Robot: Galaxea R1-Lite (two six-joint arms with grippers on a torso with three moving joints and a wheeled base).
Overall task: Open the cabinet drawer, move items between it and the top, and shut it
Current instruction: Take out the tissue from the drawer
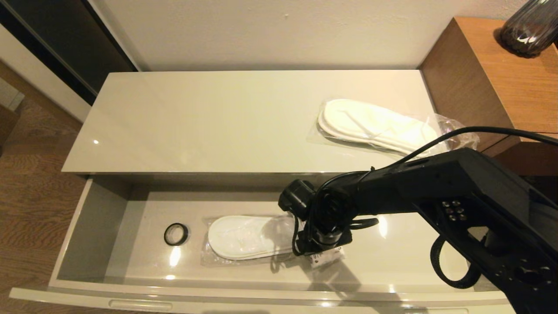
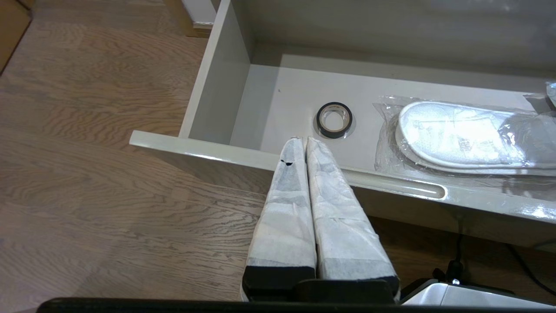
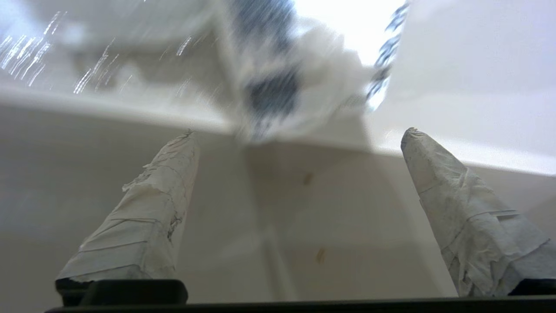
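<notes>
The cabinet drawer (image 1: 261, 291) stands pulled out below the glossy top (image 1: 218, 122). One bagged pair of white slippers (image 1: 248, 237) lies on the drawer floor; a second bagged pair (image 1: 375, 126) lies on the top at the right. My right gripper (image 1: 324, 255) points down into the drawer just right of the lower slippers, over the white packet with blue print (image 1: 328, 260). In the right wrist view this gripper (image 3: 299, 132) is open, with the blurred packet (image 3: 278, 87) beyond its fingertips and nothing between them. My left gripper (image 2: 302, 139) is shut and empty, outside the drawer front (image 2: 391, 184).
A small black ring (image 1: 176, 234) lies on the drawer floor left of the slippers (image 2: 456, 139). The taller brown wooden unit (image 1: 501, 83) stands at the right with a dark vase (image 1: 529, 28) on it. Wood floor (image 1: 30, 183) lies to the left.
</notes>
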